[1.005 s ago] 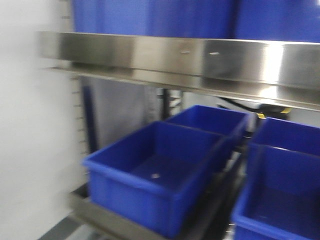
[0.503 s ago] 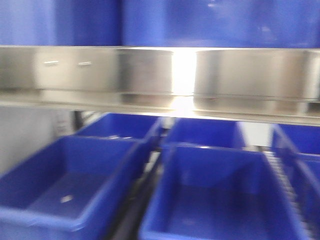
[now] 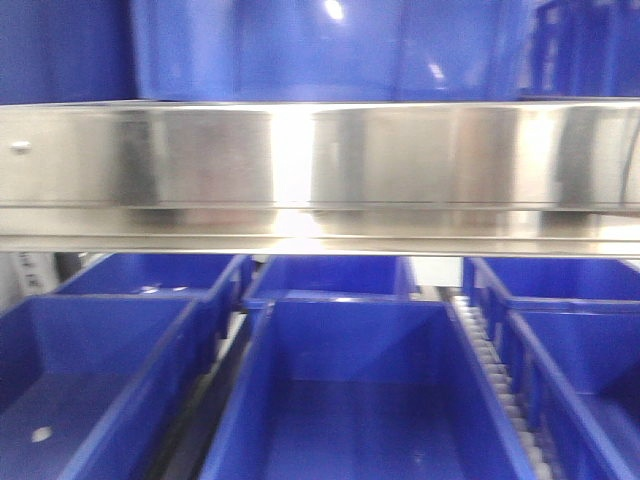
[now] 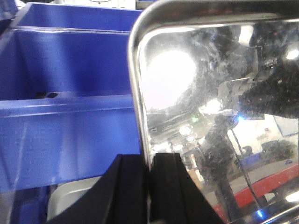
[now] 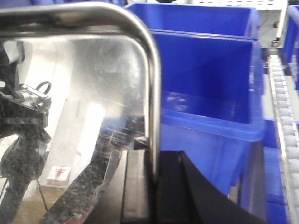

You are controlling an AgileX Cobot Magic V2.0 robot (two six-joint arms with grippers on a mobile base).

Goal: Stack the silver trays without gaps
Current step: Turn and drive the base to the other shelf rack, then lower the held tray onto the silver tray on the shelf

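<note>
In the left wrist view a silver tray point(image 4: 210, 93) fills the right half, its mirror-like bottom facing the camera. My left gripper point(image 4: 148, 168) is shut on its left rolled rim. In the right wrist view a silver tray point(image 5: 84, 93) fills the left half. My right gripper point(image 5: 153, 163) is shut on its right rolled rim. I cannot tell whether both views show the same tray. In each, the tray is held upright in front of blue bins. No tray or gripper shows in the front view.
A long brushed-steel shelf rail point(image 3: 320, 175) crosses the front view, with blue bins point(image 3: 350, 390) below and more above. Blue bins stand behind the tray point(image 4: 70, 93) point(image 5: 205, 88) in each wrist view. A roller track point(image 5: 282, 121) runs at the right. A pale grey object point(image 4: 70, 200) lies low left.
The front view has swung to the right along the rack. The shelf rail now lies straight across, and the same blue bins are further left in the view.
</note>
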